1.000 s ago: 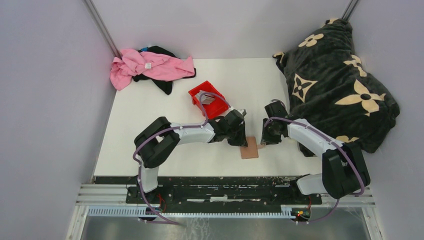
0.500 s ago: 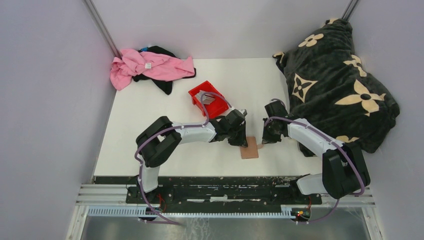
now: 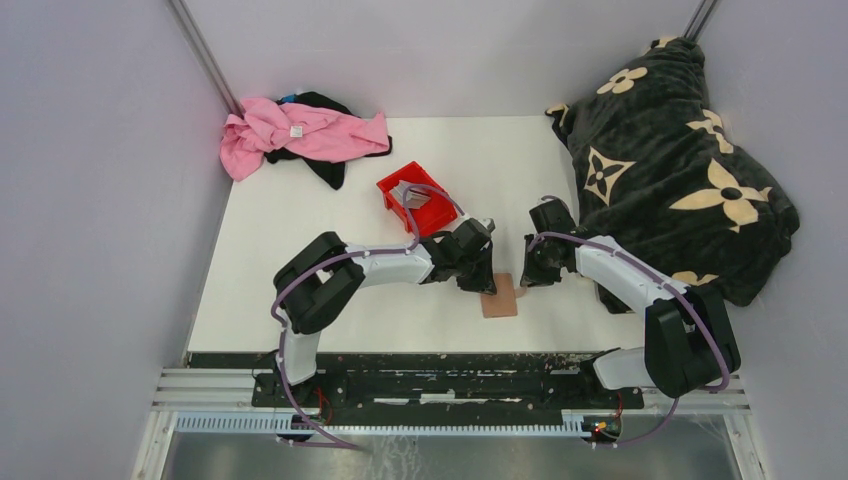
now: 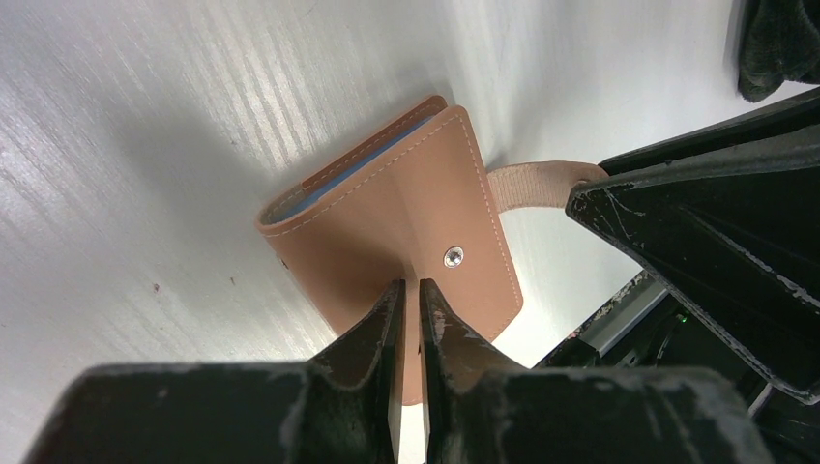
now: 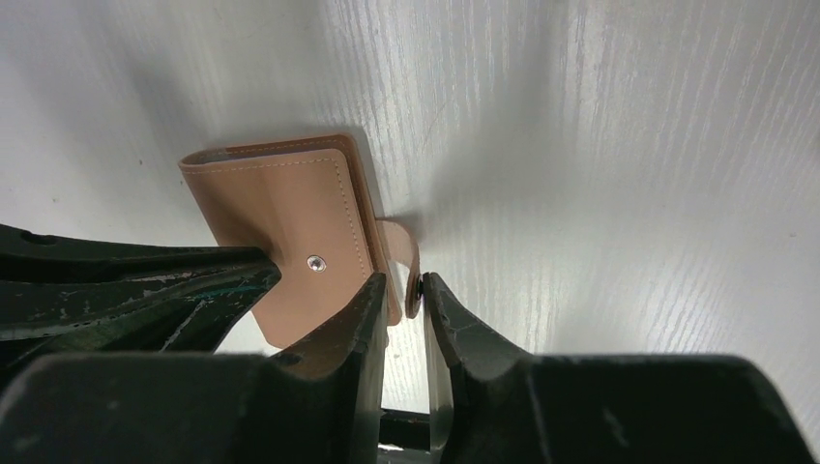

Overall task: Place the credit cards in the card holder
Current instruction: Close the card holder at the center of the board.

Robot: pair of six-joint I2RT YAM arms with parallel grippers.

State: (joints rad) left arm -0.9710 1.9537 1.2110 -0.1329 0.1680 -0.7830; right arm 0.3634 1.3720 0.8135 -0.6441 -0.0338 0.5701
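The tan card holder [image 3: 498,298] lies folded shut on the white table between my two grippers. In the left wrist view the card holder [image 4: 387,222] shows a bluish card edge [image 4: 360,167] inside its fold. My left gripper [image 4: 407,287] is shut, its tips resting on the top cover beside the snap stud. My right gripper [image 5: 403,280] is partly open around the holder's snap tab [image 5: 413,274], which loops out from the holder [image 5: 280,208]. In the top view the left gripper [image 3: 483,282] and right gripper [image 3: 527,283] flank the holder. Grey cards [image 3: 411,193] lie in the red bin.
The red bin [image 3: 434,216] stands just behind the left wrist. A pink cloth [image 3: 300,130] over a black one lies at the back left. A dark flowered blanket [image 3: 680,150] fills the right side. The table's front edge is close in front of the holder.
Almost nothing has moved; both grippers stay at the card holder, and the right wrist has shifted very slightly.
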